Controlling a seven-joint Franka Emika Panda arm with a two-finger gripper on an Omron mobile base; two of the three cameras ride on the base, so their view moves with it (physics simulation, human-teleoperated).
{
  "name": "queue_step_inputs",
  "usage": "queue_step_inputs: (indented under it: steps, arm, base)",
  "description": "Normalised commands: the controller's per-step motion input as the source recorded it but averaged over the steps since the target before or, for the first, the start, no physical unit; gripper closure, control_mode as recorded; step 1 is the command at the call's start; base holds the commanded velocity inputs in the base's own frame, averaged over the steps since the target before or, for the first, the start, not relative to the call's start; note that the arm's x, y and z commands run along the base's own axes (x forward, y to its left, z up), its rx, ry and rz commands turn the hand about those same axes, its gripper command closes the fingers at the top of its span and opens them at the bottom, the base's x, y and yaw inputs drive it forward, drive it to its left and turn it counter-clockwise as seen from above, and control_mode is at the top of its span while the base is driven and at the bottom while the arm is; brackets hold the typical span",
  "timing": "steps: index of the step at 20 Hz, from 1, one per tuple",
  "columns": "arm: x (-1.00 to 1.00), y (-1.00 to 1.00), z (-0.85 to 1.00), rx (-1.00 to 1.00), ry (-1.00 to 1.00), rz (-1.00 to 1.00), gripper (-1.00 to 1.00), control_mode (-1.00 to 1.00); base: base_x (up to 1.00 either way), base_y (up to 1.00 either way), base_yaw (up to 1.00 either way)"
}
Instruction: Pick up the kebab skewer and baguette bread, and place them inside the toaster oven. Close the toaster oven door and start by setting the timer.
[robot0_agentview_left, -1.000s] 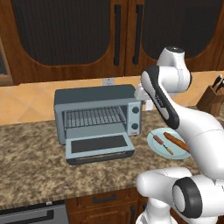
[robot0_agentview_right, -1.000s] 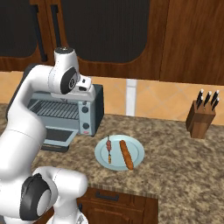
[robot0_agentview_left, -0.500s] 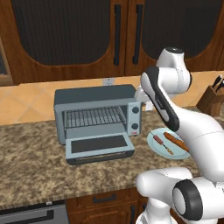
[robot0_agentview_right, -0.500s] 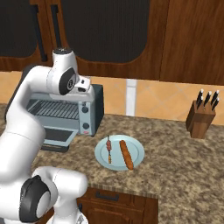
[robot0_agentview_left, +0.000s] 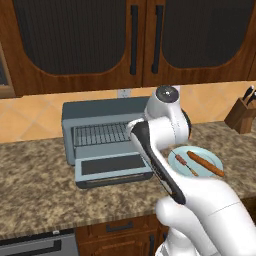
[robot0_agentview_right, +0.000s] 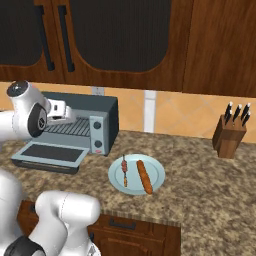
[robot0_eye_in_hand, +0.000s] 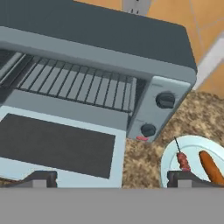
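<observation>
No readable text, labels or numbers anywhere.

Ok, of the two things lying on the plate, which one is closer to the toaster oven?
The kebab skewer, the thin stick with meat chunks; the thicker baguette lies beyond it on the plate, farther from the toaster oven.

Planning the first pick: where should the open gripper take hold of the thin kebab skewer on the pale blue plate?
Probably from above, pinching the thin kebab skewer across its width at the meat chunks, its thickest part. It lies flat on the pale blue plate, left of the orange-brown baguette bread with a narrow gap, so keep the fingers clear of the bread.
</observation>
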Motion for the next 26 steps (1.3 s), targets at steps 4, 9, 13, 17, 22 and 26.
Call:
queue_step_inputs:
  steps: [4, 9, 13, 17, 22, 26]
  arm:
    - [0.13, 0.97, -0.23, 0.18, -0.10, -0.19, -1.00, -1.00]
    - [0.28, 0.56, -0.35, 0.20, -0.07, -0.01, -1.00, -1.00]
    - [0.29, 0.12, -0.50, 0.17, -0.09, 0.02, -1.00, -1.00]
    - [0.80, 0.11, -0.19, 0.05, -0.04, 0.05, -1.00, -1.00]
    - [0.61, 0.38, -0.04, 0.00, -0.16, 0.06, -1.00, -1.00]
    - [0.32, 0.32, -0.09, -0.02, -0.10, 0.00, -1.00, -1.00]
  base:
    - [0.00, 0.00, 0.00]
    - [0.00, 0.00, 0.00]
    - [0.00, 0.00, 0.00]
    - [0.00, 0.00, 0.00]
    - [0.00, 0.00, 0.00]
    - [0.00, 0.00, 0.00]
